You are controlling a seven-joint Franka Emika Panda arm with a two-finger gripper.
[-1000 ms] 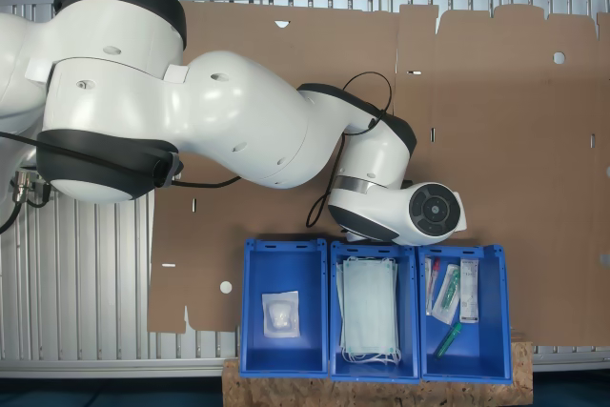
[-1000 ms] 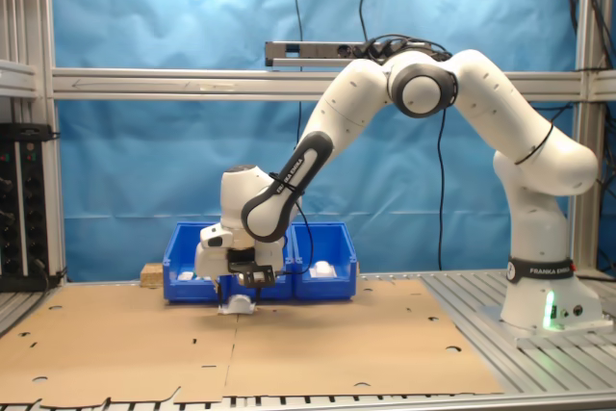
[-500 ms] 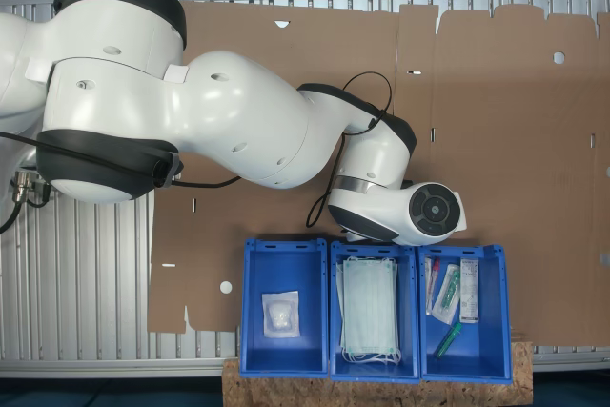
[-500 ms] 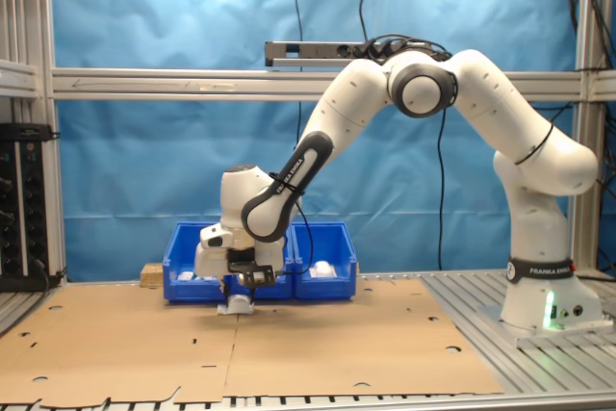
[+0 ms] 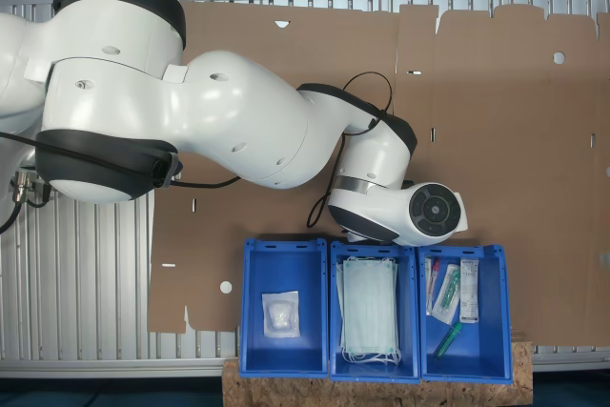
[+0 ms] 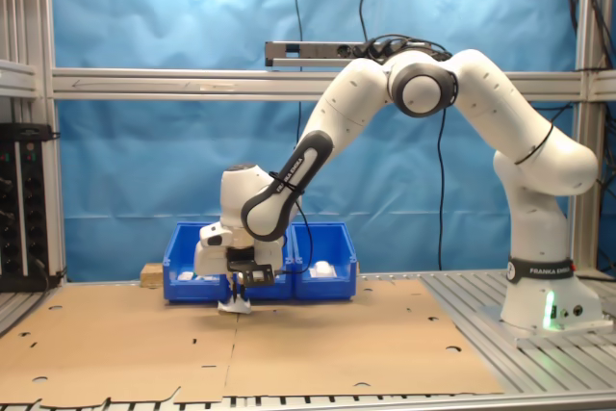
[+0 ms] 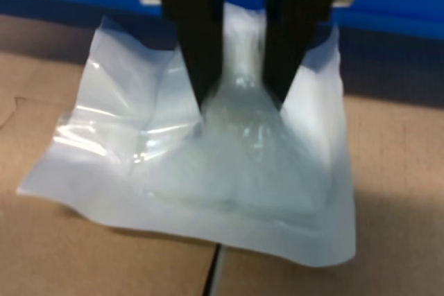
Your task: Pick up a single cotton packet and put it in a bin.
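We are pinching the cotton packet (image 7: 208, 164) between our hand's (image 7: 239, 98) nearly closed fingers (image 7: 191, 32), its lower edge resting on the cardboard (image 7: 83, 254) just before the blue bins (image 6: 260, 262).

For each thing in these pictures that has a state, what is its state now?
gripper: shut on the cotton packet.
cotton packet: pinched at its middle, lower edge at the cardboard.
second cotton packet: lying flat in a bin.
bin: open-topped, holding that one packet.
face masks: stacked in the middle bin.
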